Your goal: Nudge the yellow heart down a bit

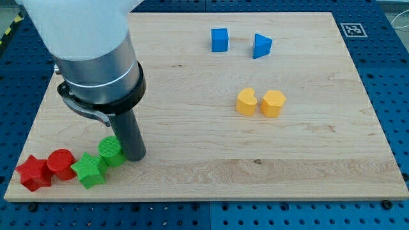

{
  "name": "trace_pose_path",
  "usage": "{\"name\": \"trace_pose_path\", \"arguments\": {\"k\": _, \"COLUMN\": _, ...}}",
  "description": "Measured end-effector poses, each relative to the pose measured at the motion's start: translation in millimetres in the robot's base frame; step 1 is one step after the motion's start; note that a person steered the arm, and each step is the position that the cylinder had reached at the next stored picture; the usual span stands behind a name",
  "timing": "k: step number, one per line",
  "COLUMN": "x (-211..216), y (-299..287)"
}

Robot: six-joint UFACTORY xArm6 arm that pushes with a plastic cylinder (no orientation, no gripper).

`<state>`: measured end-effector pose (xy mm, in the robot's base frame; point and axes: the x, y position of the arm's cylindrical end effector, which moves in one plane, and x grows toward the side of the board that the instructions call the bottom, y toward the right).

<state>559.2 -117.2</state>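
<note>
The yellow heart (246,101) lies right of the board's middle, touching or nearly touching a yellow hexagon block (273,103) on its right. My tip (135,155) is far to the heart's left, near the view's bottom left, right beside the green cylinder (111,151). The arm's body covers the board's top left corner.
A green star (89,170) lies next to the green cylinder. A red cylinder (61,163) and a red star (34,173) sit at the bottom left corner. A blue cube (220,39) and a blue triangle (261,45) lie near the top edge. The wooden board (307,160) ends on all sides.
</note>
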Motion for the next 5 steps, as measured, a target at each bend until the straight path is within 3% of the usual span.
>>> {"name": "trace_pose_path", "arguments": {"k": 5, "x": -6.4, "y": -34.7}}
